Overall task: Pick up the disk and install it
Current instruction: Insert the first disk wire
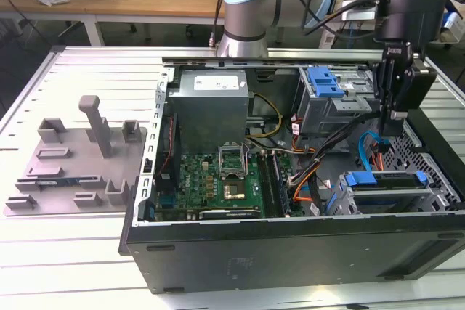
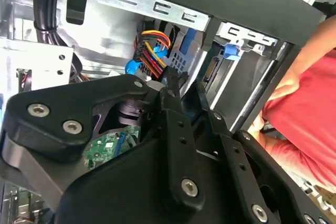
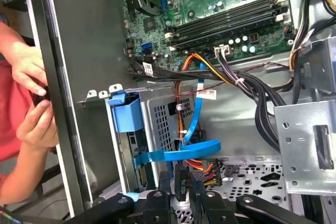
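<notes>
The disk (image 1: 385, 180), grey metal in a blue bracket, stands on edge in the drive cage at the exterior view's lower right inside the open computer case (image 1: 290, 241). My gripper (image 1: 393, 115) hangs point-down just above and behind the disk, without touching it. In both wrist views its black fingers (image 3: 164, 184) stand close together most likely with something between them. A blue bracket tab (image 3: 126, 111) and a blue flat cable (image 3: 181, 153) lie just ahead of the gripper (image 3: 180, 184). The tab (image 2: 229, 51) also shows beyond the gripper (image 2: 185, 90) in the second wrist view.
A second blue-bracketed bay (image 1: 324, 82) sits at the case's back. The grey power-supply box (image 1: 212, 103), motherboard (image 1: 218, 186) and bundled cables (image 3: 252, 95) crowd the inside. A person's hands (image 3: 29, 98) are beyond the case wall. A grey fixture (image 1: 76, 161) lies at the exterior view's left.
</notes>
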Controlling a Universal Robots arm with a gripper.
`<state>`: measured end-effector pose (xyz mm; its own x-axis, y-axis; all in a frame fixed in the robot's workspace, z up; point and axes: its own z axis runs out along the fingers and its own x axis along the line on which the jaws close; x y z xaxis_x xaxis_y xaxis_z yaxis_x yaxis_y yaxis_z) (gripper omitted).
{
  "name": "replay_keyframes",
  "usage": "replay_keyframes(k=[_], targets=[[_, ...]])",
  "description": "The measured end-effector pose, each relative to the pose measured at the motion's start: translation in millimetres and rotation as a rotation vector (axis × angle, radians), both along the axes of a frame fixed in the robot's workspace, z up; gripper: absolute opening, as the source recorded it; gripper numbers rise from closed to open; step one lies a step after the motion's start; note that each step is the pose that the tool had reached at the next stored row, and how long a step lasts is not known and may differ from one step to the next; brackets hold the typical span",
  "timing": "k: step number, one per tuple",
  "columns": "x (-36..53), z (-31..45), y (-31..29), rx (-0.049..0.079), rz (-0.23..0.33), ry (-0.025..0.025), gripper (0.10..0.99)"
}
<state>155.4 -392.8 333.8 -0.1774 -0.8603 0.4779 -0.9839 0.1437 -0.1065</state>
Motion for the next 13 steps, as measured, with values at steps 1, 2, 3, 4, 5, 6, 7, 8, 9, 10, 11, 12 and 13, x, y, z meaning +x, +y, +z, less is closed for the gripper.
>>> replay_keyframes(k=[1,2,3,4,5,6,7,8,9,10,11,12,13], targets=[[-0.6,-2.0,0.3,-0.001,0.000,-0.0001,0.282],[-1.0,-2.5,1.2,-0.002,0.000,-0.0002,0.282],[-1.2,-2.8,10.1,-0.009,0.003,-0.0003,0.282],[-1.2,-2.8,16.0,-0.023,0.007,-0.0002,0.282],[-1.1,-2.9,19.4,-0.035,0.011,-0.0008,0.282],[-1.1,-3.2,19.9,-0.041,0.013,-0.0017,0.282],[-1.1,-3.3,19.9,-0.045,0.014,-0.0021,0.282],[-1.1,-3.6,19.9,-0.048,0.014,-0.0024,0.282],[-1.2,-4.0,19.9,-0.050,0.014,-0.0027,0.282],[-1.2,-4.7,19.8,-0.051,0.014,-0.0031,0.282],[-1.2,-5.3,19.6,-0.051,0.014,-0.0032,0.282],[-1.2,-5.9,19.4,-0.051,0.014,-0.0032,0.282],[-1.2,-7.2,18.8,-0.052,0.014,-0.0034,0.282]])
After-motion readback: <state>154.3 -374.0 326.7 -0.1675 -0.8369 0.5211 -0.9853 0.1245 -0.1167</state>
